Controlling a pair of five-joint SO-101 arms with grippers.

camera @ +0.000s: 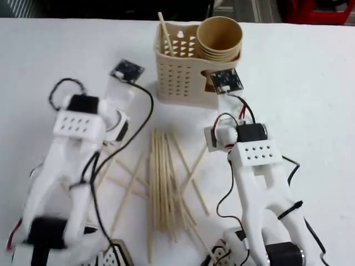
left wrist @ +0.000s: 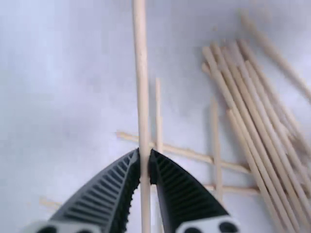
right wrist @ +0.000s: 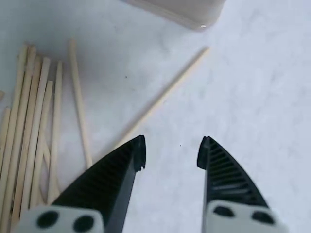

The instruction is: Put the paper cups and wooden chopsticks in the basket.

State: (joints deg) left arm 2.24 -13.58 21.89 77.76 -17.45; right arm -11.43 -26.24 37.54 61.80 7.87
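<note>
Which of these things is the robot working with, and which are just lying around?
Part of the job: basket; paper cups stacked in it; loose chopsticks; one chopstick pinched in the left hand.
Just there: white table; red object beyond it.

Stacked tan paper cups point(camera: 219, 37) upright in cream perforated basket point(camera: 180, 77), upper centre | one chopstick point(camera: 165, 34) standing inside | wooden chopsticks point(camera: 162, 183) strewn lower centre | held chopstick point(left wrist: 141, 87) pinched in left tool point(left wrist: 144, 154)

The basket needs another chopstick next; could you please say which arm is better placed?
Left, probably: the left tool is shut on a chopstick, while the right tool hangs open over the table, holding nothing.
</note>
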